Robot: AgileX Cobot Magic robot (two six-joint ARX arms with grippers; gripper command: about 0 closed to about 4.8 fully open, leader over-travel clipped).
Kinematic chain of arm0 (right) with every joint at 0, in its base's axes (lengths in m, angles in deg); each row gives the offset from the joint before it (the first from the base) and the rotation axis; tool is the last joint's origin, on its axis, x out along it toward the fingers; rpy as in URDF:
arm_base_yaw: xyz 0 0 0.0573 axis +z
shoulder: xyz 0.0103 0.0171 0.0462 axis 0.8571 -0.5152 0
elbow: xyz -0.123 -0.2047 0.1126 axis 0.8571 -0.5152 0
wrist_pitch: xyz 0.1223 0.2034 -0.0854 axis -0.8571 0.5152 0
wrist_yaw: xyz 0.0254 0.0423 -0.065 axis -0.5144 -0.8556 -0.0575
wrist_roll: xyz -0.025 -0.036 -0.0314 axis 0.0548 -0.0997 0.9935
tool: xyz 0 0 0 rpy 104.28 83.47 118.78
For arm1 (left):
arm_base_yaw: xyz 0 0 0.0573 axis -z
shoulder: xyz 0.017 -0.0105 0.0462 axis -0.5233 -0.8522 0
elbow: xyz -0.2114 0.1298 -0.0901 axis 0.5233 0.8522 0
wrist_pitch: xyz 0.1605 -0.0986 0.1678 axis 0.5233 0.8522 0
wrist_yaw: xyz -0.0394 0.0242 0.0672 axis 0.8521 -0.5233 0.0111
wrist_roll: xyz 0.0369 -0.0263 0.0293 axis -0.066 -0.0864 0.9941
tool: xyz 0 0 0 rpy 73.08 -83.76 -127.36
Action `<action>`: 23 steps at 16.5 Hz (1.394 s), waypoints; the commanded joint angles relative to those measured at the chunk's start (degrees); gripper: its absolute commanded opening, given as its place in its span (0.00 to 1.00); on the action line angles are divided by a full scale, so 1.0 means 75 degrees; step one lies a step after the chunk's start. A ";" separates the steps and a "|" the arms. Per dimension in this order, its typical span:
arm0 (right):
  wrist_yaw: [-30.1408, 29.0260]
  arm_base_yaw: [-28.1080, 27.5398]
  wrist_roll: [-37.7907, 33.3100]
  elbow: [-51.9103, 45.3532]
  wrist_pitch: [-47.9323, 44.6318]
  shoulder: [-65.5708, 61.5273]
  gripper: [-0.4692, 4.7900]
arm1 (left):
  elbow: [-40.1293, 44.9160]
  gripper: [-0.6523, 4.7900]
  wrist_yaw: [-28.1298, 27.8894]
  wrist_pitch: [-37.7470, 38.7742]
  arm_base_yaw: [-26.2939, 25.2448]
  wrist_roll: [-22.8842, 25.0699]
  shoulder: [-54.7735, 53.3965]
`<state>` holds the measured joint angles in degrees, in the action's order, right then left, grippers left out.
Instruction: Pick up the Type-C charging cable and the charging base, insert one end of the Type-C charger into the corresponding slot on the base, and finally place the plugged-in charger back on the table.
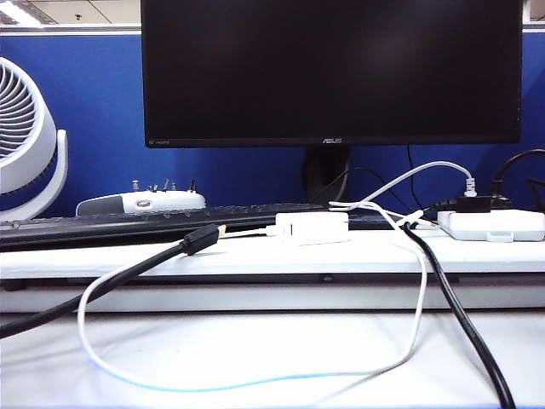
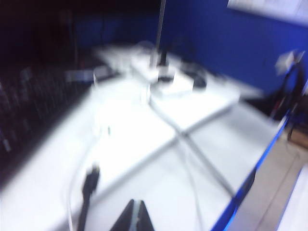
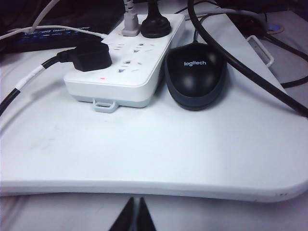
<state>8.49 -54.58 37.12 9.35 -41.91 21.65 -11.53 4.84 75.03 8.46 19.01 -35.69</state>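
The charging base lies on the raised ledge below the monitor. The Type-C charging cable loops over the table and climbs back to the ledge on both sides. Its small white plug meets the base's left end. Neither gripper shows in the exterior view. My left gripper is shut and empty, high above the table in a blurred left wrist view. My right gripper is shut and empty, low in front of the ledge's edge.
A thick black cable with a gold-tipped plug crosses the ledge at the left, and another black cable runs down at the right. A white power strip and a black mouse sit on the ledge. Monitor, keyboard and fan stand behind.
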 commanded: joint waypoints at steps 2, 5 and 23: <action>-0.0017 0.0003 -0.0017 -0.0032 0.0041 0.0009 0.08 | 0.0682 0.11 -0.0635 -0.0883 0.0009 -0.0023 0.0006; -0.0015 0.0003 -0.0017 -0.0032 0.0041 0.0009 0.08 | 0.1300 0.11 -0.1291 -0.1224 -0.0076 -0.0023 0.0446; -0.0020 0.0003 -0.0017 -0.0032 0.0035 0.0052 0.08 | 0.2457 0.11 -0.1851 -0.0058 -0.4234 0.0583 0.2052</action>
<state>8.47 -54.63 37.03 9.35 -41.91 21.99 6.90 -8.58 73.65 -23.32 23.69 -20.24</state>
